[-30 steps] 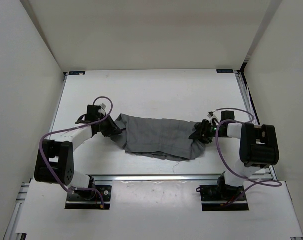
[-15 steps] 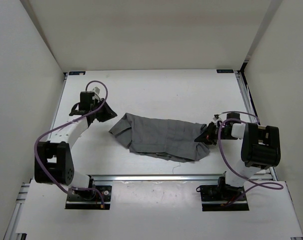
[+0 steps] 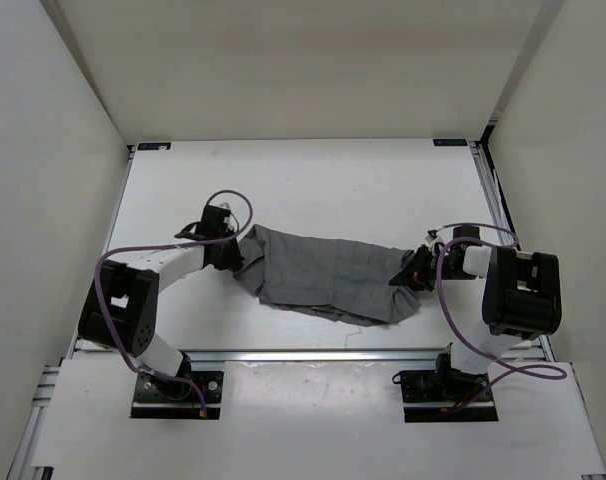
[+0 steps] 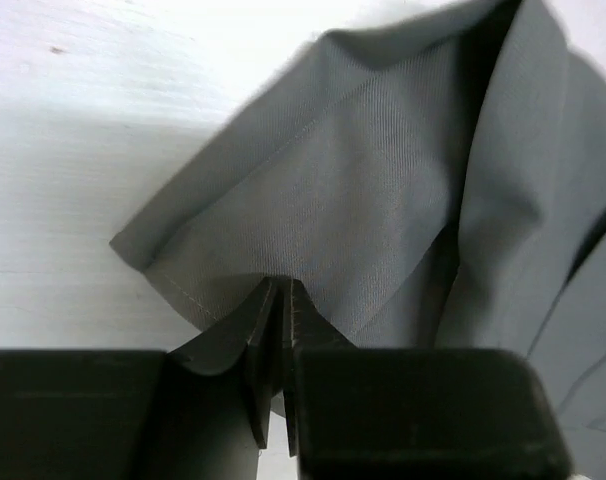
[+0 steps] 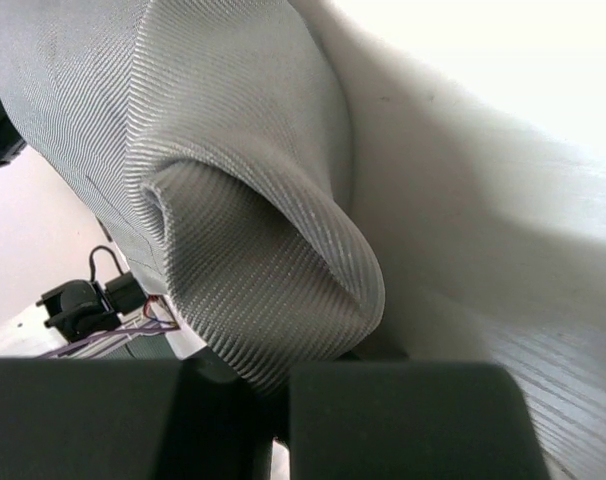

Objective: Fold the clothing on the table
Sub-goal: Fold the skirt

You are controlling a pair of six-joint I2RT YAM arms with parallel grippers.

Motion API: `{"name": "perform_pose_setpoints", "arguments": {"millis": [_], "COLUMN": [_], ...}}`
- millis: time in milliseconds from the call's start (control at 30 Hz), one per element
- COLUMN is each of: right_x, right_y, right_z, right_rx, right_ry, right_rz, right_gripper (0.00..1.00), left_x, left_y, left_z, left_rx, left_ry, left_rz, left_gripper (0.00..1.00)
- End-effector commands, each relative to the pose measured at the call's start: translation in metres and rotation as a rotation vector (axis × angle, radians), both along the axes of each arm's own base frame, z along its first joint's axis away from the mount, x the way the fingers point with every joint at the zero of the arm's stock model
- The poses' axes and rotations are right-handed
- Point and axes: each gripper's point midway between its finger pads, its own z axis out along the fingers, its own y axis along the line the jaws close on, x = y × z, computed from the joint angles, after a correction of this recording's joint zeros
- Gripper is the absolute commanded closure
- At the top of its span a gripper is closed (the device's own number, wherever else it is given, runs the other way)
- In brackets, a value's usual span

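Observation:
The grey clothing [image 3: 323,275] lies crumpled in a long band across the middle of the white table [image 3: 313,180]. My left gripper [image 3: 233,254] is at the band's left end. In the left wrist view its jaws [image 4: 280,288] stand a thin slit apart, pinching the stitched hem of the clothing [image 4: 383,180]. My right gripper [image 3: 408,272] is at the band's right end. It is shut [image 5: 278,385] on a rolled fold of the clothing [image 5: 233,200], which bulges up out of the jaws.
White walls enclose the table on the left, back and right. A silver metal rail [image 3: 313,353] runs along the near edge, with both arm bases [image 3: 173,390] bolted in front of it. Purple cables loop over each arm.
The left arm swung away to the back left, then returned to the clothing's left edge and closed there. The right gripper shut on the right end, which shifted slightly right.

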Motion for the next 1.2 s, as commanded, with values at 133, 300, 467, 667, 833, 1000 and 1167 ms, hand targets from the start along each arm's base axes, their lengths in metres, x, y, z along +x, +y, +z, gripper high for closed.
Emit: {"name": "perform_pose_setpoints", "arguments": {"millis": [133,300,467,667,833,1000,1167], "right_x": [0.004,0.003,0.008,0.017,0.029,0.044,0.047], "right_y": [0.001,-0.021,-0.046,-0.079,-0.088,-0.05,0.017], "right_z": [0.014,0.01,0.013,0.033,0.063,0.108,0.143], "right_rx": [0.02,-0.019,-0.082,-0.202,-0.233,-0.197,-0.043], "right_ry": [-0.014,0.037,0.058,0.054,0.013,-0.069,-0.119], "right_rz": [0.002,-0.078,-0.134,-0.188,-0.207,-0.135,-0.013], "right_gripper": [1.0,1.0,1.0,1.0,1.0,1.0,1.0], "left_x": [-0.012,-0.023,-0.04,-0.064,-0.083,-0.079,-0.075], "left_y": [0.016,-0.007,-0.049,-0.101,-0.133,-0.131,-0.129], "left_z": [-0.027,-0.029,-0.018,-0.014,-0.018,-0.015,-0.012], "left_rx": [0.257,0.196,0.037,-0.104,-0.15,-0.146,-0.156], "left_ry": [0.053,0.103,0.122,0.156,0.191,0.183,0.172], "left_rz": [-0.051,-0.127,-0.202,-0.315,-0.392,-0.393,-0.382], "left_gripper": [0.88,0.91,0.91,0.91,0.91,0.91,0.91]}}
